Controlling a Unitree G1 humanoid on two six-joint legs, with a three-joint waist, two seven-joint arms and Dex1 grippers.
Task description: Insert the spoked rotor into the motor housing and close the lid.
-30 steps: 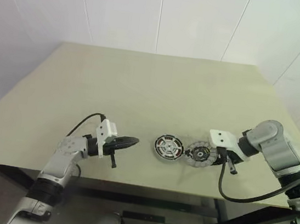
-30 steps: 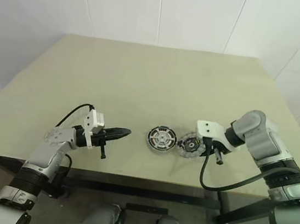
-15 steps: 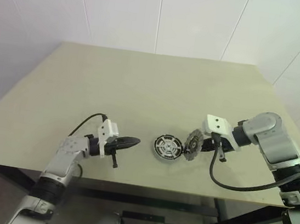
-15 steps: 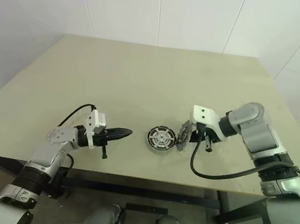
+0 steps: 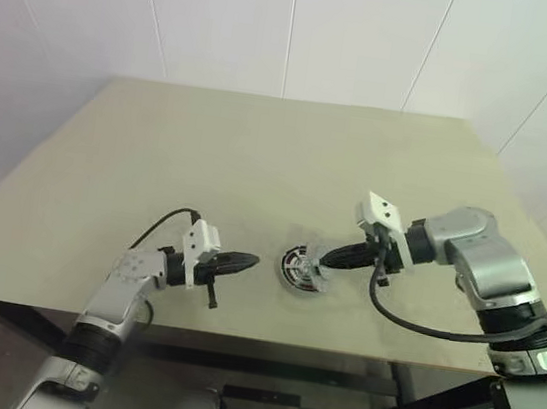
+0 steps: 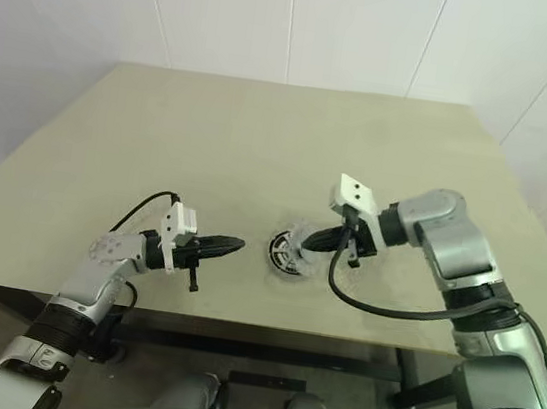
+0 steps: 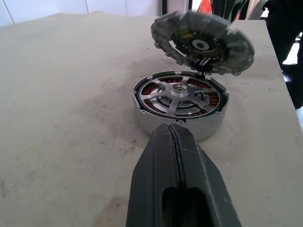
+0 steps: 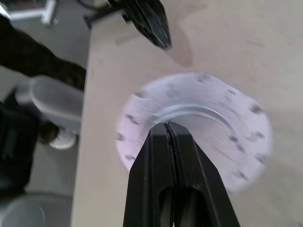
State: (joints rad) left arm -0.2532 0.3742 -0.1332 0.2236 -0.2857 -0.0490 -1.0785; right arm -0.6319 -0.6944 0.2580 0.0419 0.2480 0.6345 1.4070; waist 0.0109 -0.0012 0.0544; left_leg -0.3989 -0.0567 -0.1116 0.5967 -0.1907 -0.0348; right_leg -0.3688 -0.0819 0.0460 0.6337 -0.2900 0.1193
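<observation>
left wrist view – lid point(image 7: 201, 43) now raised over motor housing point(image 7: 179, 104)

- From the head cameras I can't make out the lid point(image 7: 202, 43); it smears into a pale blur over the motor housing point(image 7: 180, 105).
- My right gripper point(image 8: 166, 130) covers the lid's middle in its wrist view.
- The housing's near rim shows just above my left gripper's tips in its wrist view.
</observation>
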